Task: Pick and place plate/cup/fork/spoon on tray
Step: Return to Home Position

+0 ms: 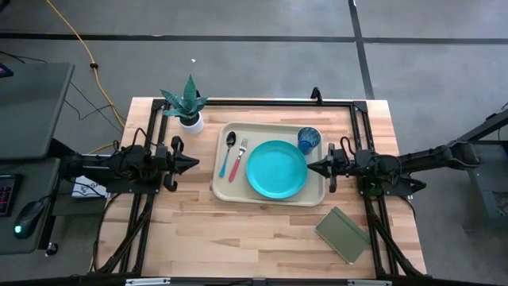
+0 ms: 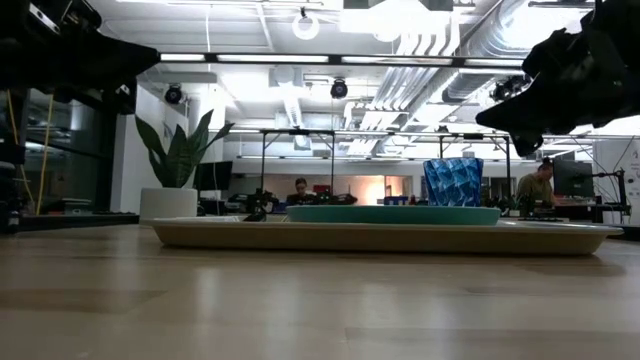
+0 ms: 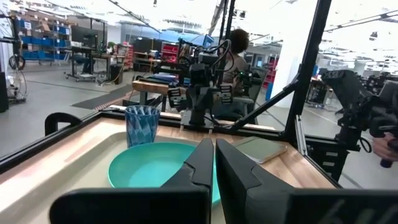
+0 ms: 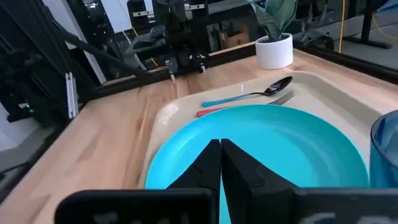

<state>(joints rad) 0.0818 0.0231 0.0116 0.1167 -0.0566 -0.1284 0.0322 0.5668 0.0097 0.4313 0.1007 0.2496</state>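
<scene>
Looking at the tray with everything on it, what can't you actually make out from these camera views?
- Fork and spoon: hidden in the low view behind the tray rim.
- Fork's middle: in the right wrist view, partly hidden behind the plate edge.
- Cup: cut off by the right wrist picture's edge.
- Olive notebook: not visible in the low view.
- Plant pot: its base sits behind the tray corner in the low view.

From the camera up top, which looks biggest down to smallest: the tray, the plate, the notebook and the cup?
1. tray
2. plate
3. notebook
4. cup
</scene>
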